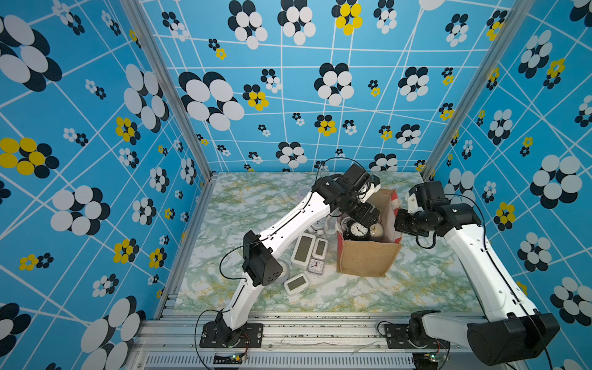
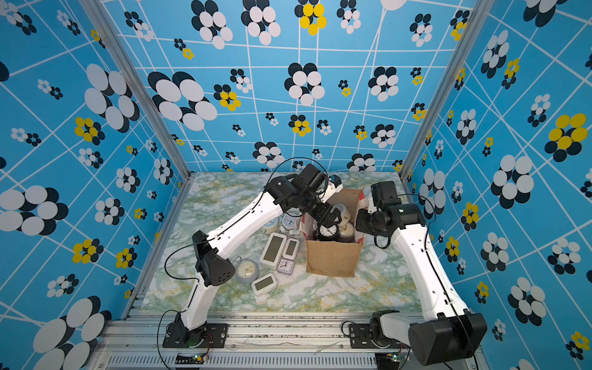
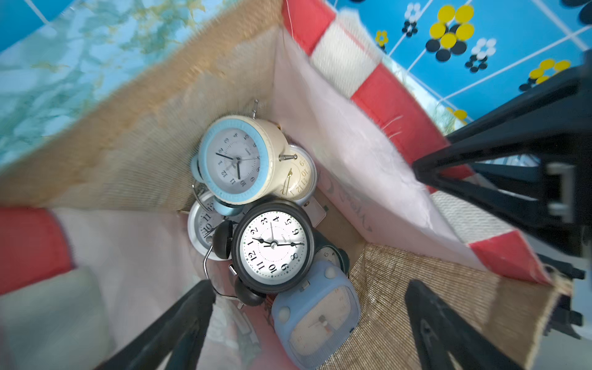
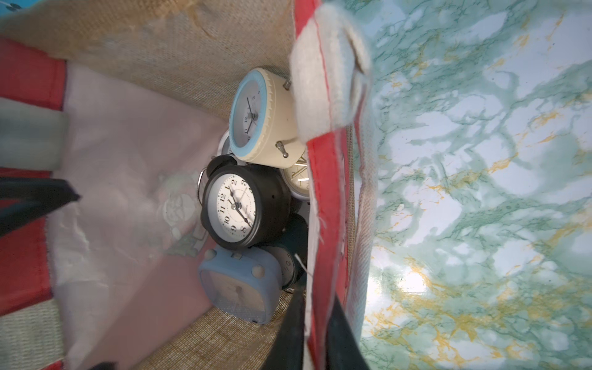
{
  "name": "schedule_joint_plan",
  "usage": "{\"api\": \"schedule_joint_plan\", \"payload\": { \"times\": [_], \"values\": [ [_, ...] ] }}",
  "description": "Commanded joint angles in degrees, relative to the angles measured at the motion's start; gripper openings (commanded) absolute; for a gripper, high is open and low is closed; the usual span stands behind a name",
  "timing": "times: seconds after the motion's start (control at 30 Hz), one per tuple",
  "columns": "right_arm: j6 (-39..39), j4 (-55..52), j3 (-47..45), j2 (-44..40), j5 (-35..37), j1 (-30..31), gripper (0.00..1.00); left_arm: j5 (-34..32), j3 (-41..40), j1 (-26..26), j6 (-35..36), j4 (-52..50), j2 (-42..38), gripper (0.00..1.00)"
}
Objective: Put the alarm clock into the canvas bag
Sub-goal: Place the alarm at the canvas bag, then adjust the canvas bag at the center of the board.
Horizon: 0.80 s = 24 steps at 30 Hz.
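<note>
Above the canvas bag (image 1: pixel 365 259) your left fingers (image 3: pixel 179 326) gape wide — alarm clock (image 3: pixel 272 245) inside. Right fingers (image 4: pixel 290 323), narrow astride its wall, could drag it over.

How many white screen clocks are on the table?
3: big digital clock and small digital clock together beside the canvas bag, third digital clock nearer the front. Left arm may hide more.

Tan canvas bag (image 1: pixel 365 259) — red-and-white sides; black alarm clock (image 3: pixel 272 245).
</note>
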Motion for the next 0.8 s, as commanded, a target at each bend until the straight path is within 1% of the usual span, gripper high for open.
{"api": "schedule_joint_plan", "payload": {
  "times": [0.0,0.13,0.2,0.27,0.33,0.4,0.47,0.53,0.57,0.6,0.63,0.77],
  "values": [
    [-0.8,0.5,1.9,1.2,1.9,0.0,0.25,-3.3,-4.0,2.0,-3.9,0.0,-3.9,0.93],
    [-1.0,0.7,3.4,2.7,2.9,0.0,0.33,-6.4,-9.4,4.2,-7.4,-0.3,-7.9,0.85],
    [-0.9,0.9,3.7,3.4,3.0,0.0,0.34,-4.7,-12.1,5.4,-8.7,-0.6,-9.3,0.79],
    [-1.0,1.1,4.2,4.1,3.1,0.0,0.34,-3.0,-15.2,6.3,-9.9,-0.3,-10.4,0.75],
    [-1.1,1.3,4.4,4.8,2.8,0.0,0.33,-0.2,-18.5,6.8,-10.7,1.1,-11.2,0.68],
    [-1.1,1.6,4.7,5.4,2.1,0.0,0.30,3.3,-20.8,7.0,-11.6,3.0,-11.2,0.60],
    [-1.0,1.8,4.8,6.0,1.3,0.1,0.23,6.3,-22.0,6.9,-12.4,4.6,-10.7,0.48],
    [-0.9,2.1,4.9,6.4,0.0,0.1,0.12,8.3,-22.4,6.9,-13.4,6.0,-10.0,0.28],
    [-0.8,2.4,5.0,6.5,-0.7,0.1,0.06,9.2,-22.5,6.9,-13.7,6.6,-9.9,0.20],
    [-0.5,2.8,5.0,6.6,-1.7,0.1,0.01,10.0,-22.7,7.0,-14.0,7.5,-10.0,0.09],
    [-0.3,3.1,5.1,6.7,-2.7,0.1,0.00,10.6,-22.7,7.0,-14.4,8.2,-10.2,0.00],
    [0.6,4.4,5.5,7.1,-6.5,1.1,0.00,12.9,-23.6,7.4,-16.0,11.3,-12.4,0.00]
  ]
}}
